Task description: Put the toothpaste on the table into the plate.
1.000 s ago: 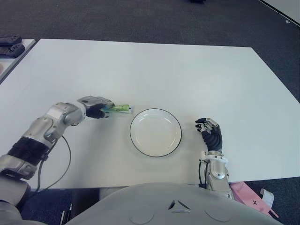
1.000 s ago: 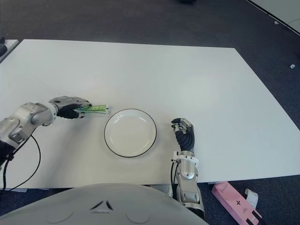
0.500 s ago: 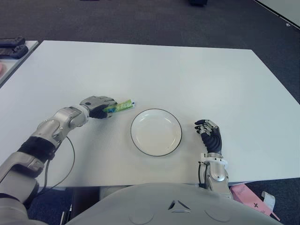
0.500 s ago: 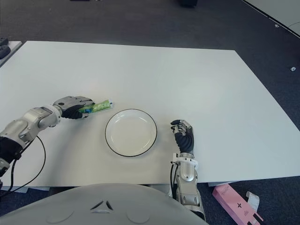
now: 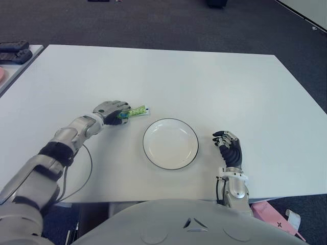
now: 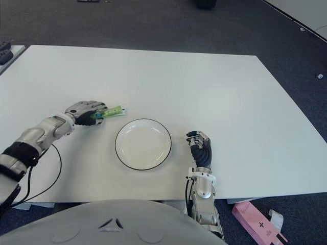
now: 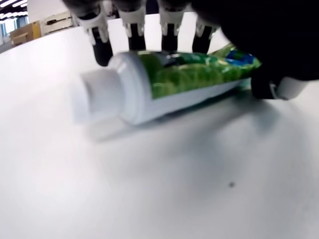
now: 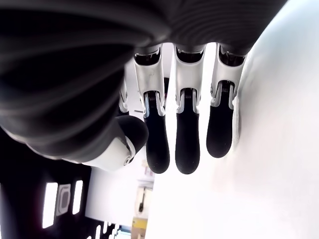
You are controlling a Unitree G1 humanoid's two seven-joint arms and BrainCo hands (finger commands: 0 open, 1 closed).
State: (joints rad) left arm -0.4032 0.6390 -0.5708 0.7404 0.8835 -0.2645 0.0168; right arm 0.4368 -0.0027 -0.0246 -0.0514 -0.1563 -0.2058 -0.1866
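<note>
A broad white table filled the view, edged by dark carpeted floor. A white plate with a thin dark rim sat on it near the front edge, nothing inside. Just left of the plate, a green toothpaste tube with a white cap lay on the tabletop.

You will find no legible text, brand, number or sign in any view. The toothpaste tube carries a green and blue printed pattern, but no letters on it can be made out. The pink box on the floor shows only a small dark cross-shaped mark, which cannot be read as a character.
</note>
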